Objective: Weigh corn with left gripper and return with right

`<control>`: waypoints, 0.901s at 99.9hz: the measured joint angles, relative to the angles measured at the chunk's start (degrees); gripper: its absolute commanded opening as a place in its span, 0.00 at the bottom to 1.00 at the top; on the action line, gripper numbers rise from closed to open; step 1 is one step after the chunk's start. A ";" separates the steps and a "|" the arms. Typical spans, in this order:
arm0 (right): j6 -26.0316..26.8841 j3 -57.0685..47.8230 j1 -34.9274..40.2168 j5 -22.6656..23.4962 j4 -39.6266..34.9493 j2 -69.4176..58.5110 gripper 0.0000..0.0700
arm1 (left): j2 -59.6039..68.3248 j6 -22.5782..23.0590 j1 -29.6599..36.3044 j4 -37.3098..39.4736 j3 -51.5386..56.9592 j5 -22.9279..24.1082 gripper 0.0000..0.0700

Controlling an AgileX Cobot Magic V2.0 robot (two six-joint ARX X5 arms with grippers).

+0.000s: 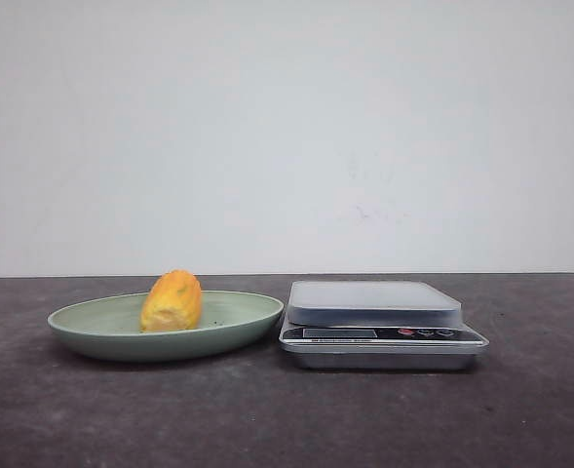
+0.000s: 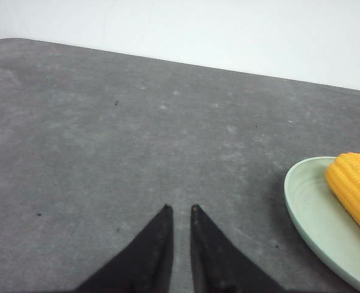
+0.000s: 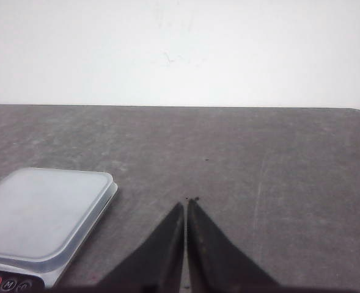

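Note:
The corn (image 1: 172, 302), a stubby yellow-orange cob, lies on a pale green plate (image 1: 92, 327) on the left of the dark table. In the left wrist view the corn (image 2: 354, 189) and the plate's rim (image 2: 308, 213) show off to one side of my left gripper (image 2: 180, 209). That gripper hovers over bare table, its black fingers nearly together with only a narrow slit and nothing between them. My right gripper (image 3: 186, 202) is shut and empty over bare table beside the scale (image 3: 42, 213). Neither gripper shows in the front view.
A silver digital scale (image 1: 374, 304) with a bare grey platform stands just right of the plate, buttons facing the front. A white wall runs behind the table's far edge.

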State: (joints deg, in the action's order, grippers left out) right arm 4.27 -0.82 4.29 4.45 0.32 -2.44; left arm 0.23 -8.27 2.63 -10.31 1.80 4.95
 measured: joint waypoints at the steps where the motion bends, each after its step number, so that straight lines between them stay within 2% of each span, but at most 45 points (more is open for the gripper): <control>1: 0.00 0.00 -0.04 0.00 -0.20 0.15 0.00 | 0.00 0.00 -0.02 0.00 0.00 0.00 0.01; 48: -0.26 -0.02 -2.47 -0.02 -10.01 2.19 0.00 | 0.00 -0.02 0.00 0.00 0.00 0.00 0.01; 90: -0.94 -0.04 -2.49 -0.11 -9.90 2.14 0.00 | 0.00 -0.02 -0.02 0.00 0.00 0.00 0.01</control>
State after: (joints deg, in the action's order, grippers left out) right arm 3.33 -0.86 1.80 4.34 -9.58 -0.30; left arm 0.23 -8.29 2.61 -10.31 1.80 4.95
